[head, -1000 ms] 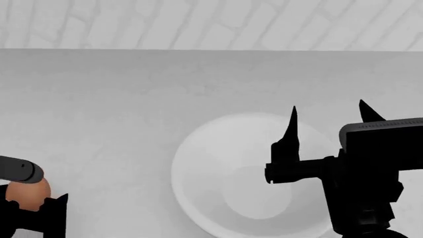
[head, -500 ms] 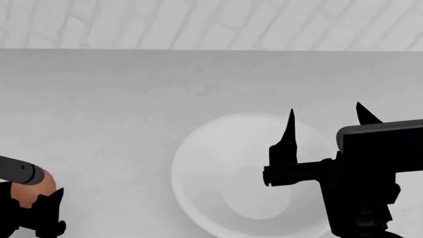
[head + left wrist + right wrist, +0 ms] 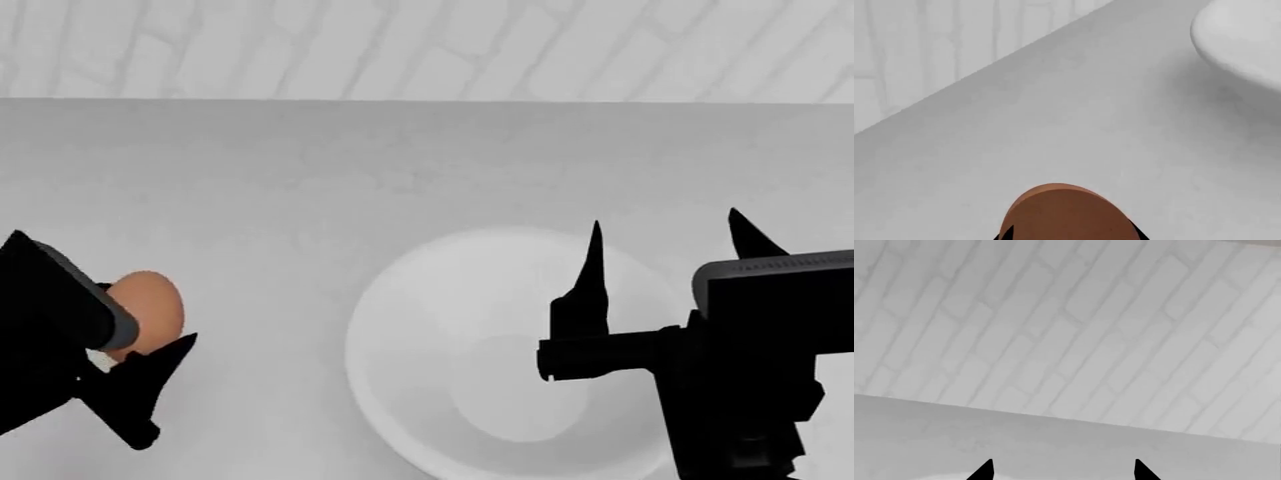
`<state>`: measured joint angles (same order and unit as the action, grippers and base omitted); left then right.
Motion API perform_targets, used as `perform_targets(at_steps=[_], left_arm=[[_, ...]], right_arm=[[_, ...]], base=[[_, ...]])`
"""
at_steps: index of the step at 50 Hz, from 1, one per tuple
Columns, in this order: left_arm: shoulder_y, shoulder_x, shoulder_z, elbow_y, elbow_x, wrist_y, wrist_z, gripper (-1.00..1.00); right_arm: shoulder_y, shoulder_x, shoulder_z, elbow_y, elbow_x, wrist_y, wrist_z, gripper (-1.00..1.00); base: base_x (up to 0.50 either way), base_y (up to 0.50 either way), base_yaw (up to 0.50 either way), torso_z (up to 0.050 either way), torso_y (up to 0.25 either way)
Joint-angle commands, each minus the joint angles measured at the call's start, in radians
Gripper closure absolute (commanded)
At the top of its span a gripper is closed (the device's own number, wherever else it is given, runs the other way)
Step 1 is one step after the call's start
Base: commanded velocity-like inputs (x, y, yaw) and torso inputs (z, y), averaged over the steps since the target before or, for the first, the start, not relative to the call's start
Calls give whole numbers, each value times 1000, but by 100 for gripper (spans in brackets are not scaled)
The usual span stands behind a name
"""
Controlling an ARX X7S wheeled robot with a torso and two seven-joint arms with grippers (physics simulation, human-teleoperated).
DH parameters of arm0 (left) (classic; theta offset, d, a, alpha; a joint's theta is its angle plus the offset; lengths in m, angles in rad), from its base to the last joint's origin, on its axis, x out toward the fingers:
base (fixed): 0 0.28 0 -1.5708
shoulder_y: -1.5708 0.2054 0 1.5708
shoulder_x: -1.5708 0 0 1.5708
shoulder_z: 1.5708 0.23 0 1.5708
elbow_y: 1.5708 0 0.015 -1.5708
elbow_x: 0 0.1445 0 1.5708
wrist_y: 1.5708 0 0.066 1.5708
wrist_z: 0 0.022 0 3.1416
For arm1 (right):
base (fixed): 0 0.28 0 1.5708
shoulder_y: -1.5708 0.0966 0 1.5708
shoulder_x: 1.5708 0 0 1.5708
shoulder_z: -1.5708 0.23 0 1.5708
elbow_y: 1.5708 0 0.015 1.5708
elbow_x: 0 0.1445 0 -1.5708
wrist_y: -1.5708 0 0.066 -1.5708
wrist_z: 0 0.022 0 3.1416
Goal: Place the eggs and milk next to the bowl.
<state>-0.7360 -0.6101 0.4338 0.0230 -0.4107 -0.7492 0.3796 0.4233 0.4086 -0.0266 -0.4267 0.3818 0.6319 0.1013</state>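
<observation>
Reddish-brown egg [image 3: 144, 310]: smooth, oval, matte; sits w/ its narrow end pointing up and away from robot in head view, partly hidden by black finger parts on both sides, left of the bowl and well apart from it. In left wrist view only its rounded upper part shows [image 3: 1066, 212], above plain grey counter. Bowl [image 3: 427, 300]: large, glossy white, round, deep rounded inside, upright on counter approx. centre-right of head view; its rim edge shows at a corner of left wrist view [image 3: 1241, 37]. White egg and milk carton not visible.
</observation>
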Motion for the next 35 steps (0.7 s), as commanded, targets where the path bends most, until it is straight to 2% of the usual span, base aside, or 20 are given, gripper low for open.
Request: perform_targets(at_steps=[1, 11, 20, 35], left_arm=[[-140, 25, 110, -201, 38, 123, 199, 100], [-221, 61, 212, -352, 97, 248, 356, 100], [-325, 148, 272, -551, 121, 305, 473, 100], [-443, 291, 318, -888, 149, 436, 588, 100]], right_arm=[[0, -3, 13, -15, -2, 18, -6, -100], [1, 1, 9, -22, -1, 27, -1, -100], [-6, 6, 18, -23, 4, 24, 0, -100], [-13, 11, 19, -1, 0, 10, 2, -100]], base=[[0, 0, 0, 0, 0], [0, 0, 0, 0, 0], [0, 0, 0, 0, 0], [0, 0, 0, 0, 0]])
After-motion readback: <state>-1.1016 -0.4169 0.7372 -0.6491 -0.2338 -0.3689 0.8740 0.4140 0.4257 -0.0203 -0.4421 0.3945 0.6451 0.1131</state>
